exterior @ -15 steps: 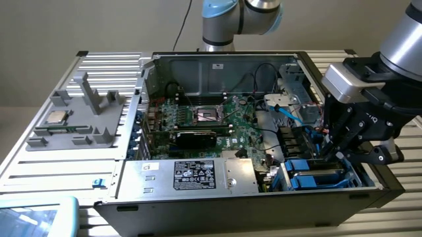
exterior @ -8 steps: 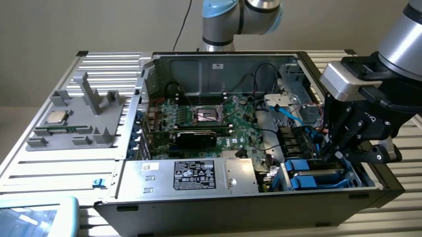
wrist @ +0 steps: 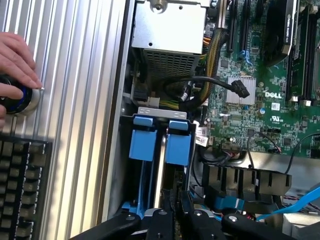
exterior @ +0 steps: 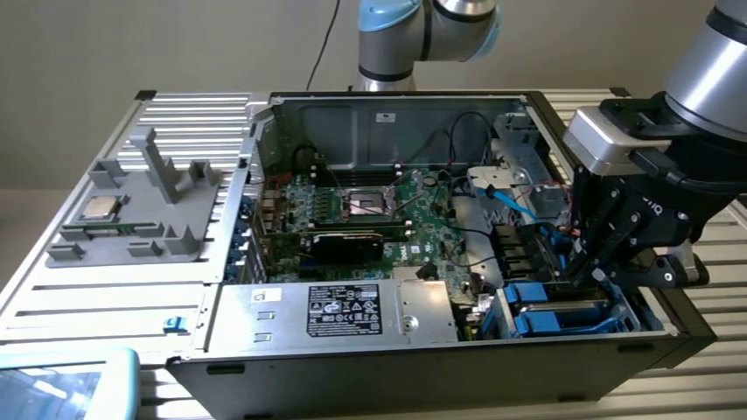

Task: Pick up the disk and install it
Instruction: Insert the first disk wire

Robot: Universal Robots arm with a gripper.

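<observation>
Disk (exterior: 561, 317) is seen in drive bay (exterior: 645, 317), near side, the exterior view's right; jaws nearly closed over it, hold can't be told; seating unconfirmed.

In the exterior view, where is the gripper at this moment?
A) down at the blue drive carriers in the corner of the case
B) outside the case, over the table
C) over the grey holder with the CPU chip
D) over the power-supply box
A: the gripper reaches down into the open case beside the blue drive carriers, away from the power-supply box.
</observation>
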